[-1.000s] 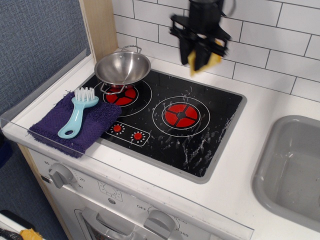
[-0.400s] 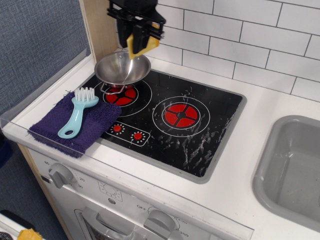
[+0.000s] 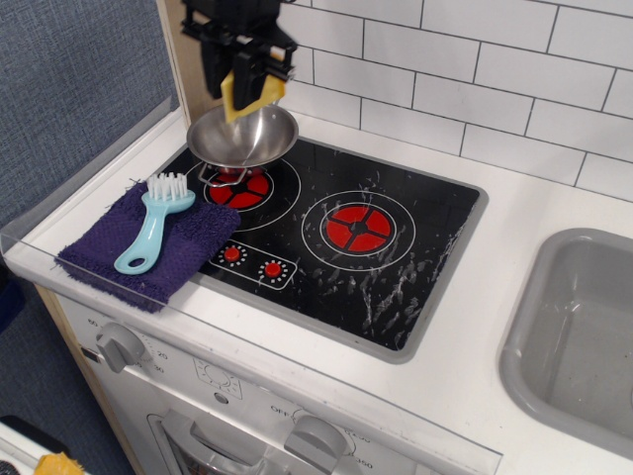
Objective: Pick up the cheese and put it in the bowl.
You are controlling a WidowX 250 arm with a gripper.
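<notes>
My black gripper [image 3: 244,87] hangs at the back left, just above the far part of the bowl. It is shut on the cheese [image 3: 248,96], a small yellow-orange wedge that pokes out below the fingers. The bowl [image 3: 242,136], shiny steel with wire loop handles, stands on the left burner of the black toy cooktop. The cheese is held over the bowl's far rim and does not touch the bowl's floor.
A purple cloth [image 3: 148,242] with a light blue brush [image 3: 155,220] lies left of the cooktop [image 3: 336,233]. A wooden post [image 3: 193,54] stands right behind the gripper. A grey sink basin [image 3: 584,332] is at the right. White tiles form the back wall.
My gripper has carried the cheese leftward along the back wall, from above the right burner to above the bowl, and has stayed at about the same height.
</notes>
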